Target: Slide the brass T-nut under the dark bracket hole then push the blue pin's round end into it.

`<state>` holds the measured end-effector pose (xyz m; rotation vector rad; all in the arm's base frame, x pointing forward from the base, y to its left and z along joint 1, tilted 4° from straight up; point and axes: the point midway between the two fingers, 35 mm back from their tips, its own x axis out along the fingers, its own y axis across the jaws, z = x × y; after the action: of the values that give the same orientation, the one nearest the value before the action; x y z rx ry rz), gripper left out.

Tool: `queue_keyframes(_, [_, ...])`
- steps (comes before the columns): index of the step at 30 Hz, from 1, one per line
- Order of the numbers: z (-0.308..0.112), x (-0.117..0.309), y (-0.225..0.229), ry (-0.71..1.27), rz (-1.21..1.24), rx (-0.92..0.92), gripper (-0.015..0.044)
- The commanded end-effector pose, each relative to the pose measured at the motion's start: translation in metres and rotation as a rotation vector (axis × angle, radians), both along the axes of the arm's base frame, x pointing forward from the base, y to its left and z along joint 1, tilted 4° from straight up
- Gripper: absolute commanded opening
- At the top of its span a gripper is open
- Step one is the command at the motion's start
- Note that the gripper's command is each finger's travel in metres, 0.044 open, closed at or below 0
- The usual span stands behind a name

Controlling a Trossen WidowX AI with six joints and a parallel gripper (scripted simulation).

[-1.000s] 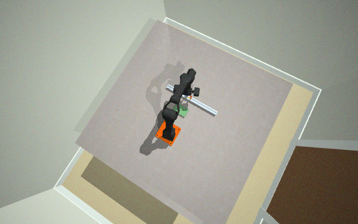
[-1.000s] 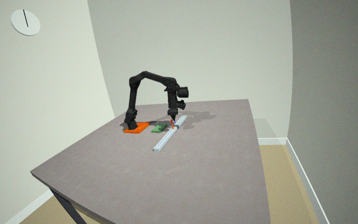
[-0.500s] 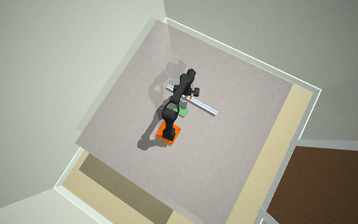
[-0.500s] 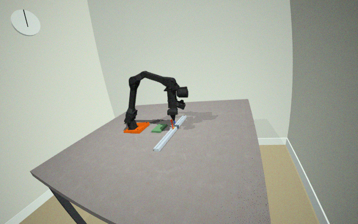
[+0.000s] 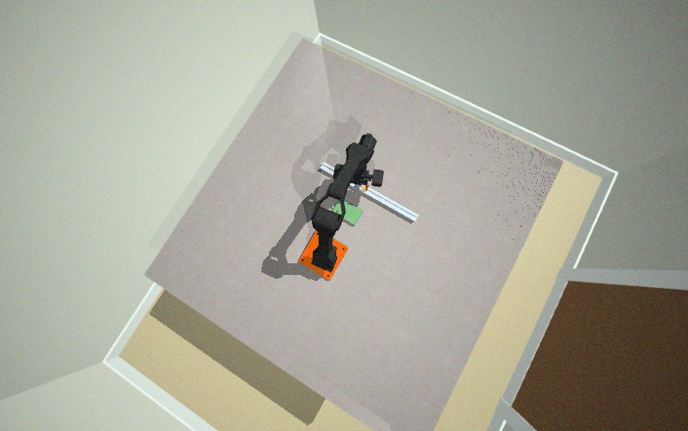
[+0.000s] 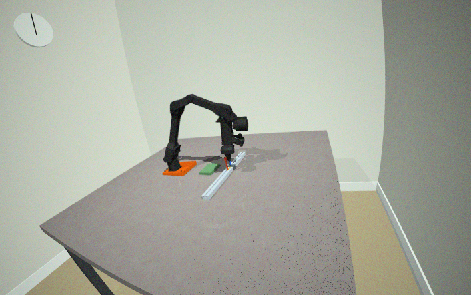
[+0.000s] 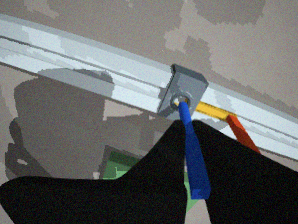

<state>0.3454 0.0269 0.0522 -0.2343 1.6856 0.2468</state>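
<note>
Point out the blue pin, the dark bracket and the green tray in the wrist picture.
blue pin (image 7: 196,162): wrist view, on its shaft.
dark bracket (image 7: 189,86): wrist view, on its top plate.
green tray (image 7: 114,173): wrist view, on its exposed corner.

Arm (image 5: 355,165) (image 6: 208,104) arched high over table, forearm sloping down; wrist (image 6: 226,131) vertical. Hand (image 6: 228,160) (image 7: 185,127) pointing down, fingers nearly closed, gripping.

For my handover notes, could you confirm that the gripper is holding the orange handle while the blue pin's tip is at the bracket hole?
Not quite: the gripper is holding the blue pin, as the wrist view shows. Its tip is indeed at the hole in the bracket.
</note>
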Motion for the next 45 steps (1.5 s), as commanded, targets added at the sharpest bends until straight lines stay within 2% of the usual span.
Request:
queue_keyframes(1, [-0.0054,-0.003,-0.0012,0.009,0.0,-0.004,-0.015])
queue_keyframes(45, [-0.0126,-0.0007,0.0007,0.033,0.003,0.0,-0.015])
